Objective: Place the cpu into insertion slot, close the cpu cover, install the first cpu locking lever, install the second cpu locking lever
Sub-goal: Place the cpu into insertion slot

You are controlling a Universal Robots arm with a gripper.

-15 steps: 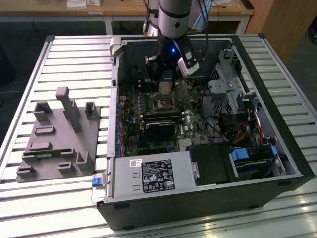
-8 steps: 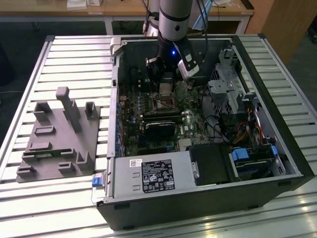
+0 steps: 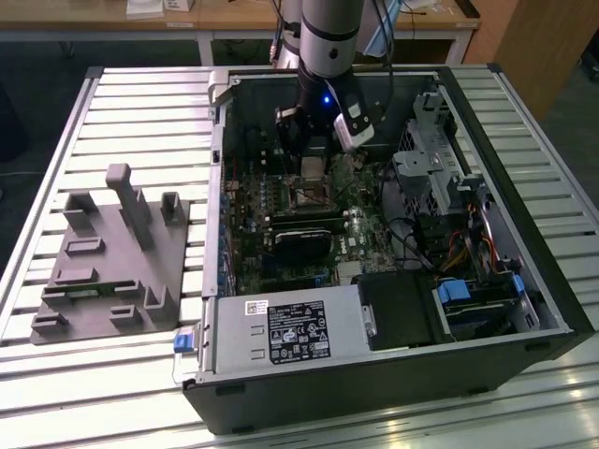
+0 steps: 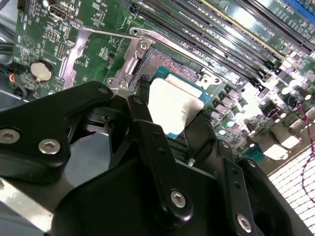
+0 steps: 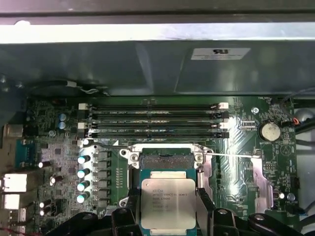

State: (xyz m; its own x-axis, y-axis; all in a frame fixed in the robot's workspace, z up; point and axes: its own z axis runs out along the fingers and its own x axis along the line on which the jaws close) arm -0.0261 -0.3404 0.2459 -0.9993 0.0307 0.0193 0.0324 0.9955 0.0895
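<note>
Slatted table (image 3: pixel 140 103), cpu (image 5: pixel 168 201) in tool (image 5: pixel 167 195)

Robotics lab or workshop. Slatted aluminium worktable (image 3: pixel 524 103) carries opened desktop computer case (image 3: pixel 356 398), motherboard (image 5: pixel 64 142) exposed. Grey fixture block (image 3: pixel 103 271) with upright posts lies beside case, toward exterior view's left. Robot arm (image 3: pixel 329 37) reaches into case. Wooden benches (image 3: pixel 234 14) stand behind.

A silver slatted metal table (image 3: pixel 140 94) carries two things in the exterior view. An open black rectangular computer case (image 3: pixel 374 383) lies from the centre toward 3 o'clock. A grey moulded plastic fixture block (image 3: pixel 103 271) sits at 9 o'clock, just beside it.
</note>
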